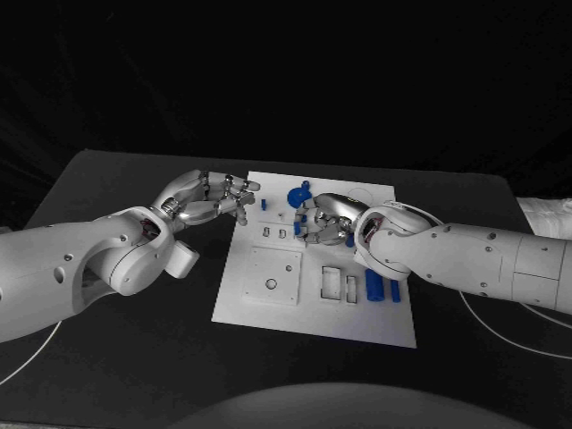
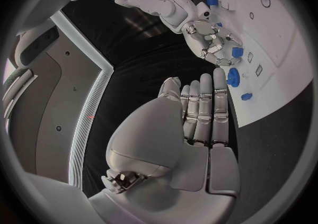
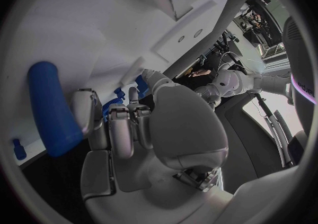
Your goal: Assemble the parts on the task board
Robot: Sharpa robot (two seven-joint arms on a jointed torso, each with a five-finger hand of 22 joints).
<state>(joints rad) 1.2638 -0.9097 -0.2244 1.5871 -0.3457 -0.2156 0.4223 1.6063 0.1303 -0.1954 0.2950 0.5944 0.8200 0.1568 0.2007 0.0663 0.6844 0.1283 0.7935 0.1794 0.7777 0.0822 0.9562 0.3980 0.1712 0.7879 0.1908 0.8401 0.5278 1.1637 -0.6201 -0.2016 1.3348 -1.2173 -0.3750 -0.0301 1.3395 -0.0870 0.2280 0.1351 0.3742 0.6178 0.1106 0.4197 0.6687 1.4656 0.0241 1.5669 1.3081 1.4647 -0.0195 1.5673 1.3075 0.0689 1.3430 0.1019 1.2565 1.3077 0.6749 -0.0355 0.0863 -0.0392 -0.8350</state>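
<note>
The task board (image 1: 315, 295) lies in the middle of the black table (image 1: 119, 357), and the work in hand seems to be at its middle. The right hand (image 1: 327, 219) hangs low over the board with its fingers curled downward, and the right wrist view shows something blue (image 3: 140, 87) among its fingertips; whether the fingers actually pinch that piece or only press on it cannot be told from these pictures. The left hand (image 1: 212, 198) hovers at the board's left edge, its fingers held side by side and fairly straight in the left wrist view, holding nothing. Several blue parts are scattered on the board: a round knob-like part (image 1: 299, 191) near the far edge just beyond the right hand, a small blue peg (image 1: 263, 204) near the left hand's fingertips, and two long blue bars (image 1: 374, 286) lying side by side toward the near right, beside a pair of rectangular slots (image 1: 339, 284). The step looks like seating or picking a small part mid-board. The next move probably calls for a firm, straight downward press or a clean lift, with the left hand ready to steady the board.
</note>
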